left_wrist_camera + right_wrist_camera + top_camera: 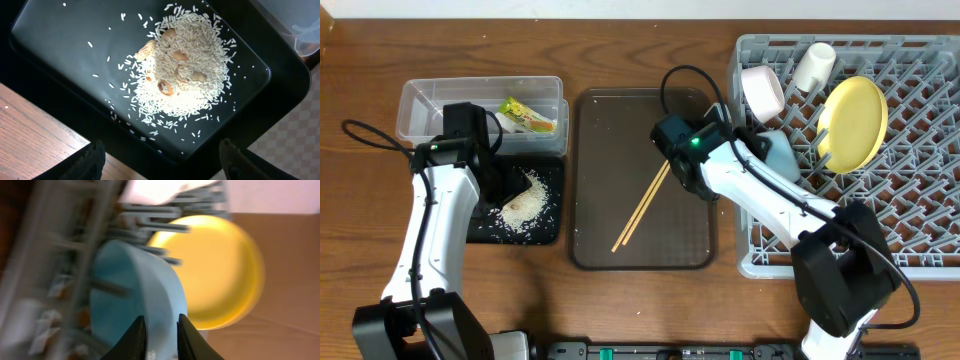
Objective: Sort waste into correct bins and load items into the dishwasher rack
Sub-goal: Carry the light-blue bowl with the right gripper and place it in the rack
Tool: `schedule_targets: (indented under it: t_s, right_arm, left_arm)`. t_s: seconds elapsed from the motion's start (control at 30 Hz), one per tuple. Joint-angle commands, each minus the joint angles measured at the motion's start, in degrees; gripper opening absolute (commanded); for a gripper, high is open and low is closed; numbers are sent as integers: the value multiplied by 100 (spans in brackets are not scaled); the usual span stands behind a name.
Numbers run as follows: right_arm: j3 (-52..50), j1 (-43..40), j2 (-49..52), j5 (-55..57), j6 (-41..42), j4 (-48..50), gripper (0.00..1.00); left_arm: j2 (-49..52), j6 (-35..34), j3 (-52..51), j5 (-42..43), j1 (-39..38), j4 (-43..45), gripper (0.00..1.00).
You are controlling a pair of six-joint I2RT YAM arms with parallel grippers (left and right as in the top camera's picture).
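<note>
Wooden table [620, 310] carried everything. Large square grey plastic rack [920, 200] sat at right, with the round yellow plate [855, 122], pale pink bowl [762, 90] and small white cup [814, 65] standing among its pegs. Light blue bowl [135, 290] sat near the rack's left edge, apparently tipped on its side. Right gripper [159, 330] straddled that bowl's rim, one finger on each side. Heavy blur, so I cannot tell if it pinched the rim or stood free. Thin wooden chopsticks [642, 207] lay diagonally in the brown serving tray [600, 230], mid-table. Yellow-green printed snack wrapper [528, 117] lay inside the clear rectangular plastic tub [420, 110]. White rice pile [185, 75], with a few tan bits, sat in the shallow black tray [60, 45]. Left gripper [161, 160] hung above it, fingers wide apart, holding nothing.
</note>
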Motion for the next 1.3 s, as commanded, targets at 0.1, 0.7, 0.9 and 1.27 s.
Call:
schedule_targets:
  t_s: [0.1, 0.7, 0.9, 1.27]
  right_arm:
    - [-20, -120, -769, -1517, 570, 461, 32]
    - [-20, -2870, -2164, -2942, 579, 1700, 1]
    - [-20, -4013, -2164, -3587, 710, 2085, 1]
    - [-22, -5152, -1764, -4013, 767, 2295, 1]
  left_arm:
    - [-116, -50, 42, -96, 22, -13, 76]
    - [-105, -50, 42, -94, 22, -13, 76]
    - [-105, -50, 42, -96, 22, -15, 76]
    - [-105, -52, 42, -94, 22, -15, 76]
